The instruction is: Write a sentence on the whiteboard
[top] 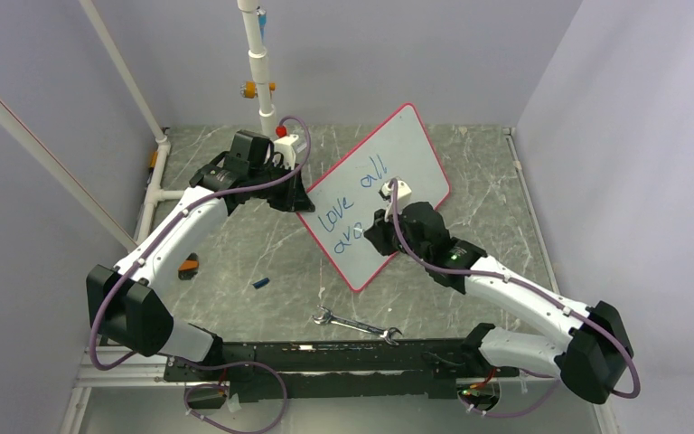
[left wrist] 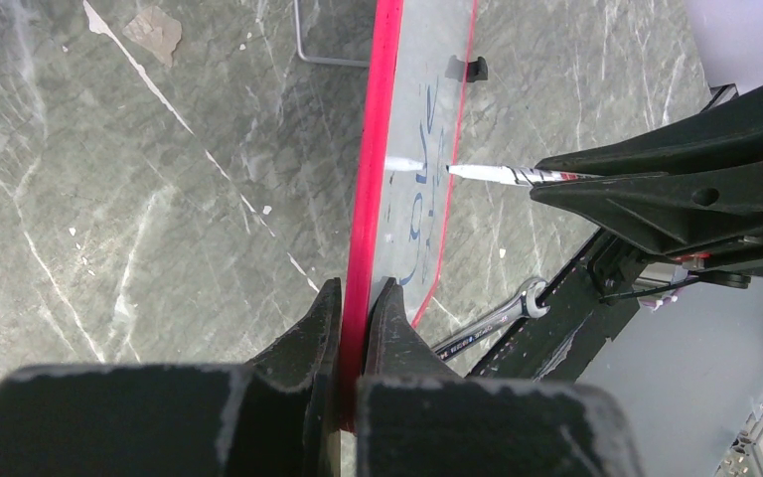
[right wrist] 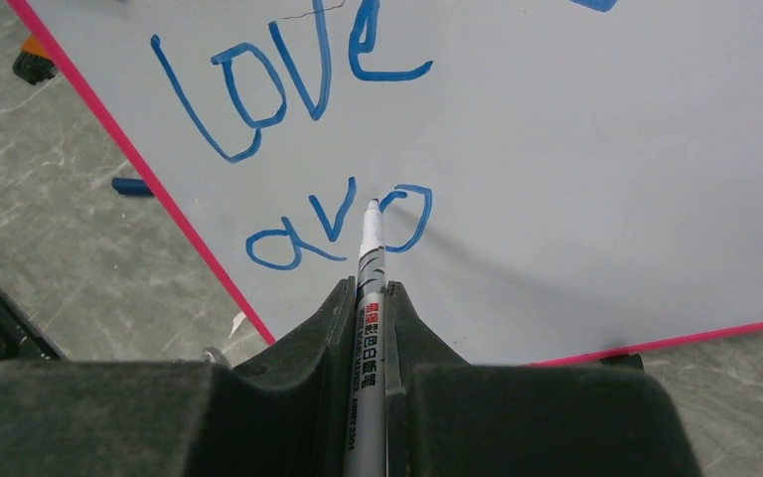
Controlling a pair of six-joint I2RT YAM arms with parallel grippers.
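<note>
**Whiteboard.** The whiteboard [top: 407,149] lies diagonally across the middle of the marble-patterned table [top: 235,253], between the two arms. One corner points toward the back wall and another toward the arm bases. Its red-pink rim [left wrist: 376,149] shows edge-on in the left wrist view, with a small black foot [left wrist: 474,68] visible beyond the board.

**Left gripper.** The left gripper [left wrist: 358,298] is clamped on the whiteboard's rim at the board's left edge, one finger on each face.

**Right gripper.** The right gripper [right wrist: 368,293] is closed around a white marker [right wrist: 369,263]. The barrel runs between the fingers and the tip points at the board's lower half.

**Sentence.** The sentence [top: 352,194] is in blue and only partly written. The upper line reads "love all". The lower line [right wrist: 338,224] so far reads "avo", and the "o" is not fully closed. The marker tip sits at the upper left of that "o". In the left wrist view the tip [left wrist: 457,171] and its reflection stand slightly apart, so it appears to be just off the surface, though contact cannot be confirmed.

**Other items.**
- A metal wrench [top: 357,325] lies on the table near the arm bases, apart from the board's near corner.
- A small blue cap [top: 260,283] lies left of that corner.
- An orange-and-black object [top: 188,267] rests beside the left arm.
</note>
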